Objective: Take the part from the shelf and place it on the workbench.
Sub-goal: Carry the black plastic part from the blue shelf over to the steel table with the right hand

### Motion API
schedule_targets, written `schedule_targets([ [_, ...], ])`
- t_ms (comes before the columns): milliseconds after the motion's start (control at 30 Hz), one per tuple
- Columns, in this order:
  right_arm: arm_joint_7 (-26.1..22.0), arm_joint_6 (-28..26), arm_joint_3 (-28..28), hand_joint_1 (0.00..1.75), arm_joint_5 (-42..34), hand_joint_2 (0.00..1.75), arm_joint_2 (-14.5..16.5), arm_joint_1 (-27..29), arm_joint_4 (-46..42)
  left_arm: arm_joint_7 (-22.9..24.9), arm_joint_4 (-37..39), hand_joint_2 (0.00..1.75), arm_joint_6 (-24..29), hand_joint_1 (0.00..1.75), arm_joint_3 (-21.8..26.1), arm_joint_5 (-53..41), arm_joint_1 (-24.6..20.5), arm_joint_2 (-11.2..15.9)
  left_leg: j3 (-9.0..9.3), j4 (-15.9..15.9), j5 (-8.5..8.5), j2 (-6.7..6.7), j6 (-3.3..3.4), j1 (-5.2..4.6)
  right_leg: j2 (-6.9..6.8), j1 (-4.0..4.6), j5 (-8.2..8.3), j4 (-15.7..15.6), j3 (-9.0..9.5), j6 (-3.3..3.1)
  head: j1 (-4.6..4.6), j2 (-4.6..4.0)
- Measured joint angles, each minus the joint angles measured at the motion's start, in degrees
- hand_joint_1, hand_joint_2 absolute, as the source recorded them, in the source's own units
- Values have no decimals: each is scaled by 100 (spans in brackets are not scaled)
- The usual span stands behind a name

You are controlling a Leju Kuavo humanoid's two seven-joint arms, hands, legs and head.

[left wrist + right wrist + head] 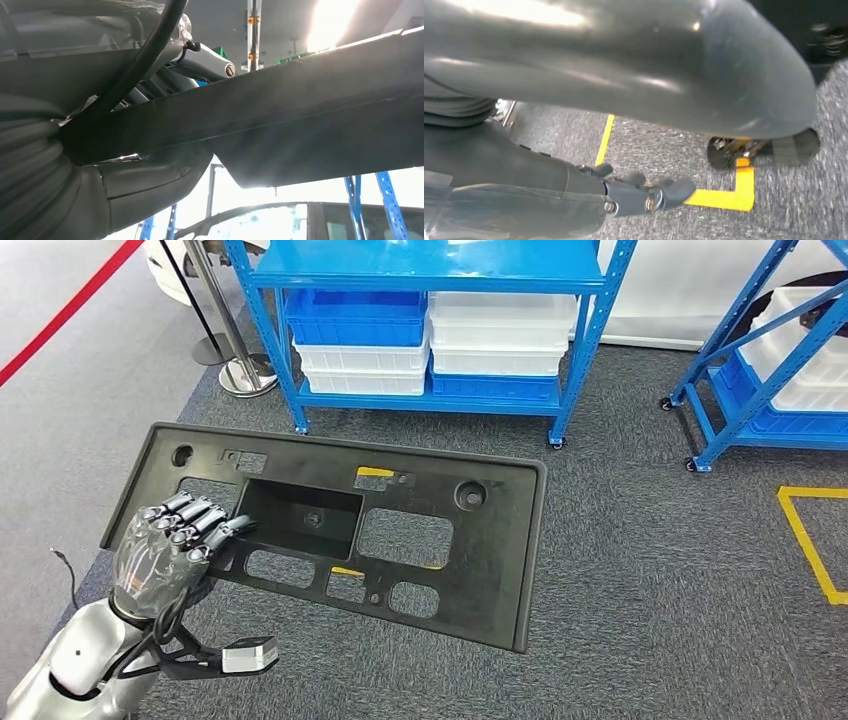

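The part [490,540] is a wide, flat black plastic panel with several cut-outs, held up over the grey carpet in the head view. My left hand [170,545] grips its left end, fingers curled over the top face near a rectangular recess. From the left wrist view the part [300,100] is a dark slab seen from beneath, and my left hand [125,180] clamps its edge with the thumb underneath. My right hand [644,192] hangs over the carpet, fingers stretched out and apart from the thumb, holding nothing.
A blue shelf [575,350] with blue and white bins [500,335] stands straight ahead. A second blue rack on castors [740,390] is at the right. A chrome stanchion [245,375] with a red belt stands at the left. Yellow floor tape [805,535] marks the right.
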Motion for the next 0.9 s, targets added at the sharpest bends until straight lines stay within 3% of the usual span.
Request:
schedule_targets([
  [33, -3, 1, 4, 0, 0, 0, -1, 0, 0, 12, 15, 175, 0, 175, -13, -1, 9, 8, -37, 37, -4, -41, -33, 28, -1, -36, -11, 142, -63, 58, 0, 0],
  [67, -6, 2, 9, 0, 0, 0, -4, 1, 0, 28, 28, 175, 0, 175, -26, -1, 14, 15, -78, 95, -20, -91, -80, 67, 1, -79, 94, 53, -7, 119, 0, 0],
  [133, -11, 3, 21, 0, -2, 0, -10, 9, 1, 84, 44, 175, 1, 175, -41, 6, 19, 30, -192, 291, -91, -199, -218, 155, 105, -179, 385, -541, 317, 251, 1, 0],
  [167, -14, 7, 27, 0, -4, 0, -7, 18, 1, 125, 50, 175, 0, 175, -43, 23, 21, 44, -276, 425, -143, -253, -299, 178, 216, -209, 463, -794, 443, 261, 3, 0],
  [233, -16, 14, 37, 0, -14, 0, 0, 28, 2, 205, 54, 175, 1, 175, -43, 96, 53, 67, -416, 607, -199, -338, -418, 175, 361, -217, 435, -885, 473, 168, -1, 0],
  [300, -20, 16, 40, 0, -25, 0, -3, 22, 2, 281, 58, 175, 3, 175, -37, 187, 105, 85, -472, 633, -183, -407, -470, 185, 268, -192, 435, -805, 429, 15, -7, 0],
  [333, -21, 15, 40, 0, -27, 0, -5, 21, 2, 307, 61, 175, 3, 175, -30, 221, 125, 95, -495, 669, -200, -354, -471, 193, 209, -176, 442, -802, 428, -37, -8, 0],
  [367, -22, 16, 40, 0, -28, 0, -5, 21, 2, 323, 62, 175, 3, 175, -24, 241, 140, 101, -545, 781, -272, -252, -461, 192, 147, -158, 453, -808, 426, -86, -8, 0],
  [433, -22, 17, 42, 0, -28, 0, -5, 29, 2, 331, 62, 175, 3, 175, -17, 260, 154, 110, -800, 1372, -617, 4, -417, 157, 9, -107, 476, -817, 404, -159, -8, 0],
  [500, -22, 17, 42, 0, -29, 0, -5, 36, 2, 356, 62, 175, 2, 175, -17, 287, 173, 112, -1120, 2138, -978, 79, -377, 121, -138, -45, 488, -818, 369, -195, -7, 0],
  [533, -22, 16, 42, 0, -32, 0, -5, 39, 2, 374, 62, 175, -2, 175, -14, 311, 192, 113, -1182, 2333, -1037, 83, -349, 103, -212, -15, 491, -818, 357, -204, -7, 0],
  [567, -22, 16, 42, 0, -37, 0, -5, 39, 2, 390, 62, 175, -10, 175, -7, 339, 214, 113, -1133, 2311, -993, 89, -310, 82, -282, 13, 493, -817, 351, -209, -7, 0],
  [600, -22, 16, 42, 0, -44, 0, -5, 38, 2, 401, 62, 175, -30, 175, 4, 369, 230, 114, -969, 2060, -862, 116, -257, 53, -351, 36, 493, -818, 352, -211, -7, 0],
  [667, -22, 17, 42, 0, -57, 0, 1, 36, 2, 409, 62, 175, -87, 175, 39, 411, 240, 114, -519, 1280, -614, 351, -124, -43, -484, 77, 492, -821, 365, -207, -6, 0],
  [733, -23, 18, 42, 0, -62, 0, 6, 34, 2, 410, 62, 175, -138, 175, 67, 435, 236, 114, -302, 830, -533, 545, -52, -132, -606, 89, 501, -845, 384, -174, -6, 0],
  [767, -24, 19, 42, 0, -63, 0, 7, 31, 2, 413, 62, 175, -169, 175, 79, 456, 238, 115, -305, 797, -533, 536, -44, -154, -667, 89, 511, -868, 401, -145, -6, 0],
  [833, -26, 21, 43, 0, -63, 0, 12, 14, 1, 425, 62, 175, -266, 175, 103, 538, 253, 114, -275, 697, -461, 387, -11, -146, -746, 69, 517, -918, 469, -69, -5, 0],
  [900, -40, 24, 44, 0, -64, 0, 11, 14, -1, 444, 62, 175, -398, 175, 122, 691, 251, 111, -209, 560, -360, 249, 48, -110, -504, 63, 354, -738, 424, -20, -4, 0],
])
